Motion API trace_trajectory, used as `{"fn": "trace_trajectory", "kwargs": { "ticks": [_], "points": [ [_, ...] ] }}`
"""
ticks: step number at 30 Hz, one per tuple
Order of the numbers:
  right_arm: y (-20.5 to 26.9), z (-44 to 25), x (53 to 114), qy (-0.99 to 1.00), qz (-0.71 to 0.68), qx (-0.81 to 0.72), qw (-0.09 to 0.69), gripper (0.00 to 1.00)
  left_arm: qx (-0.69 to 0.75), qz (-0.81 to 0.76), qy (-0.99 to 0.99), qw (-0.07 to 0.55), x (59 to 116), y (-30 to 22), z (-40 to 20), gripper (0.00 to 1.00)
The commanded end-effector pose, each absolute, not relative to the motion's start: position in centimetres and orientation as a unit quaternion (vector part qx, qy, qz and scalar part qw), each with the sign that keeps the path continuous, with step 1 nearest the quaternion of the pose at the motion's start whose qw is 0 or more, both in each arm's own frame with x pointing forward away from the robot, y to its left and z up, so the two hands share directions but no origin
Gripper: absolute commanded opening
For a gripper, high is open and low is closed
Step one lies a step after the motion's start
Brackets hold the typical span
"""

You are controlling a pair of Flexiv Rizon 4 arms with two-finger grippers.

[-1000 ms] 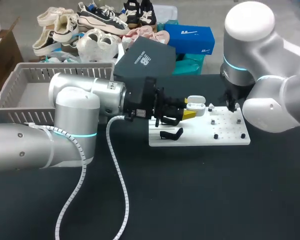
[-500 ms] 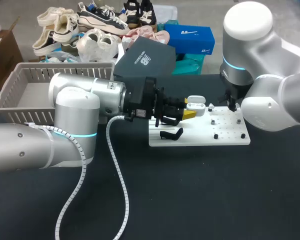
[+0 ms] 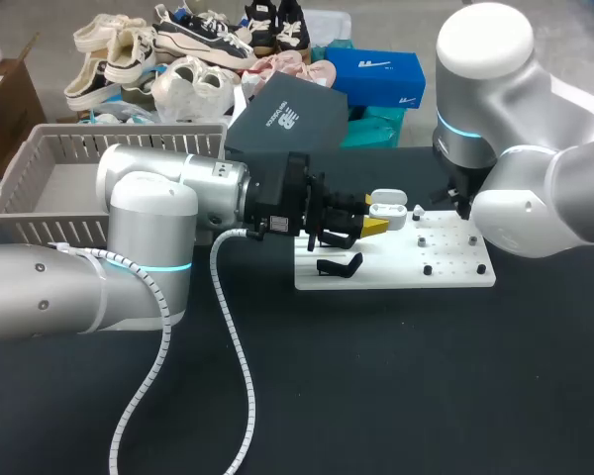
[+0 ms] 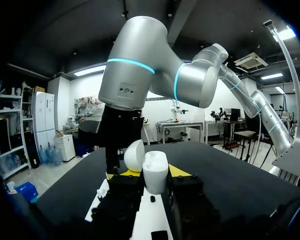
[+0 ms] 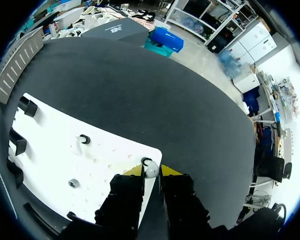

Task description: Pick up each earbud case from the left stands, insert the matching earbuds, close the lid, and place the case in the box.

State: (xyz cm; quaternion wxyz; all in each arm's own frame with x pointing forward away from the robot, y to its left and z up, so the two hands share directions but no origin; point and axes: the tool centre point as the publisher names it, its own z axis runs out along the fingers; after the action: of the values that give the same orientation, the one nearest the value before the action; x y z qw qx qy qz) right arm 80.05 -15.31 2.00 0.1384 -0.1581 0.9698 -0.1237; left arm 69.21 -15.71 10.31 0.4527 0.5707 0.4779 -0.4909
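Left gripper is clamped on the open case, lid tipped back, held just above the white board. Right gripper is at the board's far corner, fingers pinched on a small white earbud at its holder. The step looks like earbud pickup. Lift the earbud straight off the holder, no twist. Left arm should hold the case level. Line the earbud up with its matching socket before pressing, and release only once seated.
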Motion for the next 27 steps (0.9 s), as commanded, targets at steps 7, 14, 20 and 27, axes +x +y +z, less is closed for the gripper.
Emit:
{"fn": "trace_trajectory", "kwargs": {
  "ticks": [7,14,20,27],
  "points": [
    [-15.6,6.8,76.8,0.967,-0.135,-0.148,0.159,0.0,0.571,-0.491,0.477,0.453,69.3,-15.7,10.3,0.0],
    [-15.1,11.3,73.6,0.963,-0.14,-0.137,0.185,0.0,0.571,-0.491,0.477,0.453,69.3,-15.7,10.3,0.0],
    [-13.0,15.3,70.7,0.967,-0.142,-0.103,0.183,0.0,0.571,-0.491,0.477,0.453,69.3,-15.7,10.3,0.0],
    [-10.2,17.3,68.4,0.976,-0.145,-0.049,0.157,0.0,0.571,-0.491,0.477,0.453,69.3,-15.7,10.3,0.0]
  ]
}}
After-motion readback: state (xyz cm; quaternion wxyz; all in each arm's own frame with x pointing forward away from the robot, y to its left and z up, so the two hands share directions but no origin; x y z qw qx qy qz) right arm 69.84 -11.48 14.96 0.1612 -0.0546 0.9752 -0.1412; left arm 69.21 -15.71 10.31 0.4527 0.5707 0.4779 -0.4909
